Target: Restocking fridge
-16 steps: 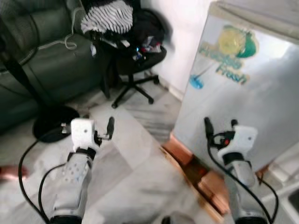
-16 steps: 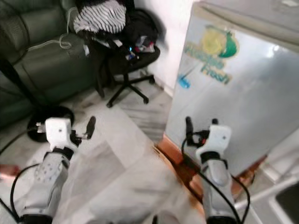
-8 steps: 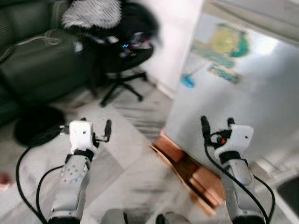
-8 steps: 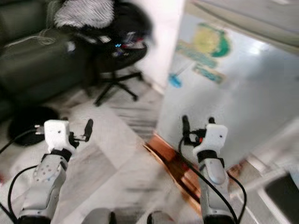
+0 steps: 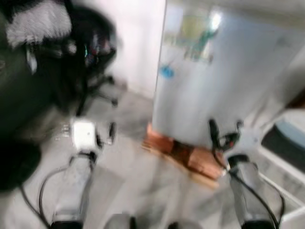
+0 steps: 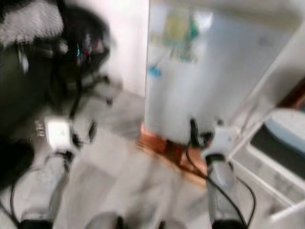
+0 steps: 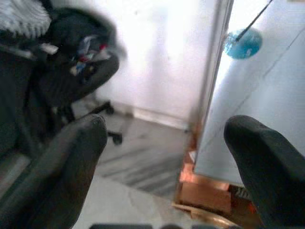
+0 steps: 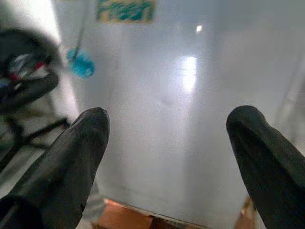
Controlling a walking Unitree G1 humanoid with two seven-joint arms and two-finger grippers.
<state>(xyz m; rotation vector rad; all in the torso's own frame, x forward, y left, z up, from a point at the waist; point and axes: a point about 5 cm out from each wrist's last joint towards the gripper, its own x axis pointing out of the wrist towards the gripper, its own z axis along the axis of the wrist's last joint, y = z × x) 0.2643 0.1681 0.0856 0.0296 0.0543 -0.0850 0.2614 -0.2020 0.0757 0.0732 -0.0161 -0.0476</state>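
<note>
A small silver fridge (image 5: 214, 81) stands straight ahead with its door shut, on a low wooden base (image 5: 181, 152). The door carries a yellow-green sticker (image 5: 195, 31) and a blue magnet (image 5: 166, 71). My left gripper (image 5: 102, 138) is held out over the floor left of the fridge, open and empty; the left wrist view has its fingers (image 7: 71, 157) framing the fridge's left edge and the wall. My right gripper (image 5: 225, 131) is raised in front of the fridge's lower door, open and empty, and the shiny door (image 8: 181, 95) lies between its fingers. The head views are blurred.
A black office chair (image 5: 90, 52) piled with things, a striped cloth (image 5: 35, 21) among them, stands at the left by the white wall (image 5: 138, 43). A dark sofa (image 5: 14, 95) is further left. A white rack (image 5: 286, 148) sits right of the fridge. Marble floor lies between.
The whole picture has swung: the fridge now sits in the middle, the chair has slid left, and a white rack has come into view. Both grippers stay open and held out.
</note>
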